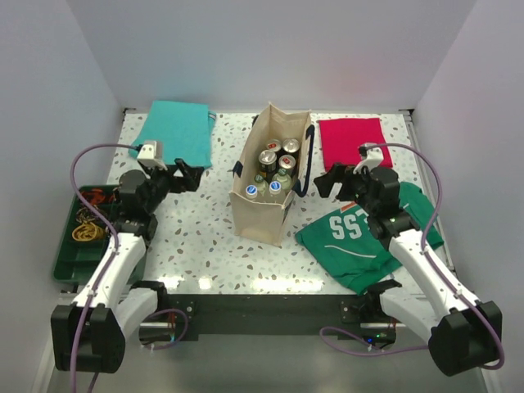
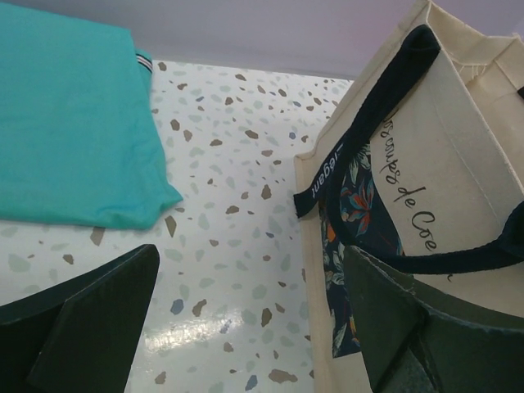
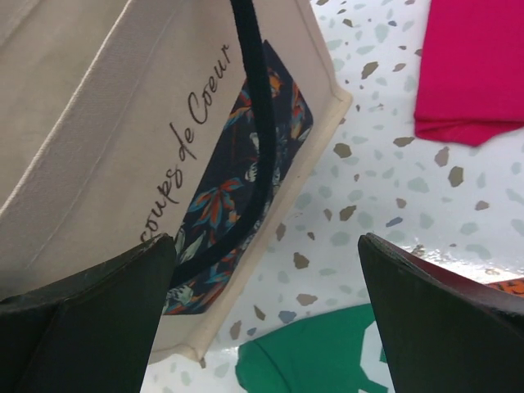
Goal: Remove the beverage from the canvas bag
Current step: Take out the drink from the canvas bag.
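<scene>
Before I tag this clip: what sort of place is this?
Probably a lab robot test cell, not a home: plain white walls box in a speckled tabletop, two arms are bolted at its near edge, and props are staged: a canvas bag of drinks, a teal cloth, a red cloth.

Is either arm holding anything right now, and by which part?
Nothing is held. The left gripper and the right gripper are both open and empty, one on each side of the canvas bag.
</scene>
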Robot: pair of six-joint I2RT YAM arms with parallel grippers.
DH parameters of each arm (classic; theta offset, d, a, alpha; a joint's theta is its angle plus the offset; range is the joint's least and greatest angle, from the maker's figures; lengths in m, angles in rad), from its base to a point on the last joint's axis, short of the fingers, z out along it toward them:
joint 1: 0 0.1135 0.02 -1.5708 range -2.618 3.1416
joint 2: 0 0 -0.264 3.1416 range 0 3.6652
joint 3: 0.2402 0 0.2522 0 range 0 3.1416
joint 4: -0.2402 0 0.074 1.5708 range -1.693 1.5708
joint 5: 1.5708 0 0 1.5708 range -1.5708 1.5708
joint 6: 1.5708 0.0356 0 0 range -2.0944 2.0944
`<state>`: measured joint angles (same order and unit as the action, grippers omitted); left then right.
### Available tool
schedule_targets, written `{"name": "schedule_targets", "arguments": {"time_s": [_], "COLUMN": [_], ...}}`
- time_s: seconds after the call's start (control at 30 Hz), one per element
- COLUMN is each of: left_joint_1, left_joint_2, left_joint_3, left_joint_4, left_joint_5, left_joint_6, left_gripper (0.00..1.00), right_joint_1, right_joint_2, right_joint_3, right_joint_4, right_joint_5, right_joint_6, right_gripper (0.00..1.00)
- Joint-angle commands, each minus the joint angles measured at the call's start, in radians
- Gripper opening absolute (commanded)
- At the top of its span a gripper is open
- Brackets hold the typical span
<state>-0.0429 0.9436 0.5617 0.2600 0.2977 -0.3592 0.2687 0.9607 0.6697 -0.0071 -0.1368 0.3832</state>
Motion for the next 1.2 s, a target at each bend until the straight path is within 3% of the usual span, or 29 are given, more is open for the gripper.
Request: {"name": "schedule_targets", "arguments": {"time_s": [0.0,0.13,0.23,0.33,0.4,0.47,0.8,1.17], "left_joint_1": [0.006,0.006,-0.006,-0.064,-0.164,-0.202,-0.222,-0.226], "left_joint_2": [0.063,0.080,0.107,0.138,0.141,0.146,0.119,0.106], "left_joint_3": [0.082,0.105,0.202,0.320,0.372,0.403,0.613,0.699], "left_joint_4": [-0.005,0.004,-0.135,-0.293,-0.346,-0.409,-0.678,-0.797], "left_joint_5": [0.168,0.231,0.235,0.109,-0.027,-0.061,-0.034,0.035], "left_joint_6": [-0.053,-0.070,-0.040,-0.009,0.026,0.035,0.081,0.152], "left_gripper": [1.00,1.00,1.00,1.00,1.00,1.00,1.00,1.00], "right_joint_1": [0.003,0.003,0.003,0.003,0.003,0.003,0.003,0.003], "right_joint_2": [-0.004,0.027,0.059,0.098,0.118,0.145,0.141,0.164], "right_joint_3": [0.036,0.123,0.203,0.296,0.368,0.421,0.481,0.561], "right_joint_4": [0.030,-0.051,-0.135,-0.276,-0.348,-0.405,-0.484,-0.559], "right_joint_5": [-0.076,-0.083,-0.063,0.023,0.077,0.086,0.039,-0.006], "right_joint_6": [0.088,0.073,0.011,-0.041,-0.069,-0.085,-0.115,-0.104], "right_gripper": [0.98,0.98,0.98,0.98,0.98,0.98,0.98,0.98]}}
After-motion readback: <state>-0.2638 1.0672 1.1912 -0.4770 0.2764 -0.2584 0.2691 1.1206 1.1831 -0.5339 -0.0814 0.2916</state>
